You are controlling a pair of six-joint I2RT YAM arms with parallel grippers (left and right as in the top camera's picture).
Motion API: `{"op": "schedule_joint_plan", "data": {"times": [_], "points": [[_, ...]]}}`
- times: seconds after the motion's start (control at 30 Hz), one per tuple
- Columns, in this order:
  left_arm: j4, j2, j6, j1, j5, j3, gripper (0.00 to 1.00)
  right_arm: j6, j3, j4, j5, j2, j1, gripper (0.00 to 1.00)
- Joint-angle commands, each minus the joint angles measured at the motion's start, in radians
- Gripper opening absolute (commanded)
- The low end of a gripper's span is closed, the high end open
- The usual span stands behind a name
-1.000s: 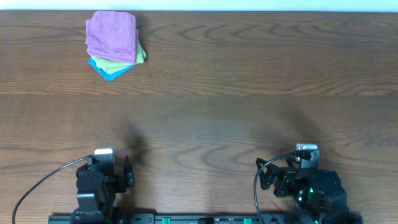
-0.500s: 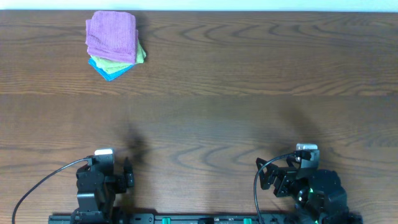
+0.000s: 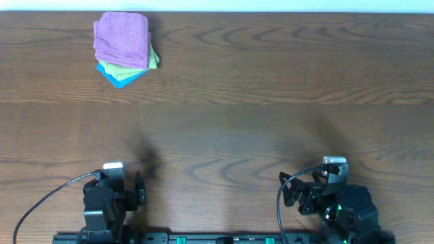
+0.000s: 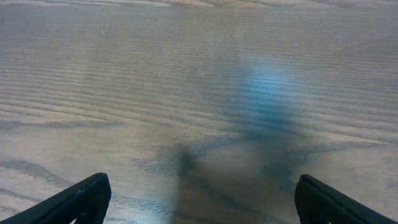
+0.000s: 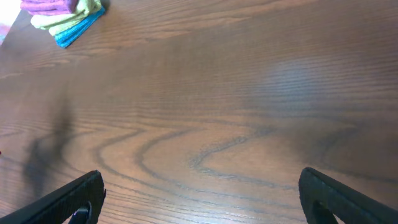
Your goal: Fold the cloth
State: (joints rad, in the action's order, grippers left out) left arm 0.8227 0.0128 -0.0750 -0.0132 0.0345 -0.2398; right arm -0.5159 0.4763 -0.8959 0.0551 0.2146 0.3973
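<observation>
The left gripper (image 4: pixel 202 202) and the right gripper (image 5: pixel 202 199) are both spread wide, holding nothing, near the front edge of the table (image 3: pixel 271 102). The purple cloth (image 3: pixel 121 37) lies folded atop a green cloth (image 3: pixel 153 59) and a blue cloth (image 3: pixel 116 76) at the far left corner.

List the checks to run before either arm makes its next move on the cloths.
1. Left pincer open, nothing held: ok.
2. Right pincer open, nothing held: ok.
3. Cloths located: ok. The purple folded terry cloth tops a green folded cloth and a blue folded cloth at the far left of the brown wooden table.
4. A cloth spread flat for folding: not ok. All three are already folded and stacked.
5. Stack in the left wrist view: not ok. Only wood shows.
6. Stack within reach: cannot tell.
</observation>
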Motion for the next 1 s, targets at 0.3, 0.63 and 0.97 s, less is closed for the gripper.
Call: {"op": "schedule_joint_plan", "data": {"times": [0.3,0.63,0.97], "points": [[0.067,-0.010,0.004,-0.006,0.021,0.011,0.95,0.196,-0.100,0.143,-0.084,-0.022,-0.151,0.99],[0.067,-0.010,0.004,-0.006,0.021,0.011,0.95,0.458,-0.267,0.260,-0.003,-0.158,-0.304,0.99],[0.067,-0.010,0.004,-0.006,0.021,0.011,0.95,0.493,-0.321,0.249,0.001,-0.209,-0.397,0.99]]}}
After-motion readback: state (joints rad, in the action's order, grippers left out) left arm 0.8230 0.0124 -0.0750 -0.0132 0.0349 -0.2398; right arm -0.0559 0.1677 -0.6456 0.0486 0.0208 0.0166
